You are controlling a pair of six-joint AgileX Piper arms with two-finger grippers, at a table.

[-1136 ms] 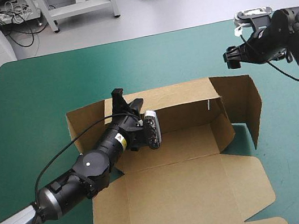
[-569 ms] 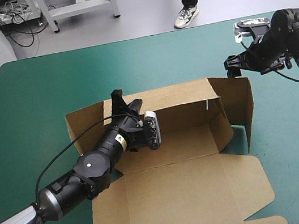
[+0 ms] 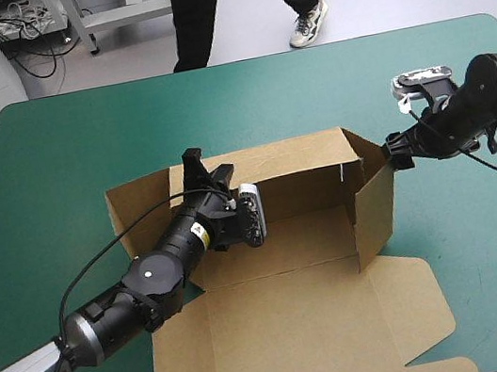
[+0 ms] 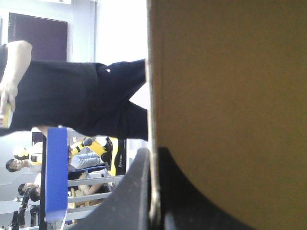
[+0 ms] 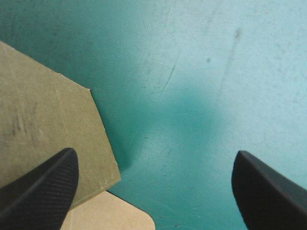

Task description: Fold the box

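The brown box [image 3: 301, 330] sits at the middle of the teal-green counter [image 3: 80, 147], with its back wall and 3 o'clock side wall raised and its lid flat toward 6 o'clock. Left claw [image 3: 195, 164] is clenched on the back wall's top edge near the box's 11 o'clock corner, the board pinched between its black fingers. Right claw [image 3: 393, 150] stands released, fingers wide apart, at the outside of the 3 o'clock wall's far upper corner; contact cannot be confirmed.
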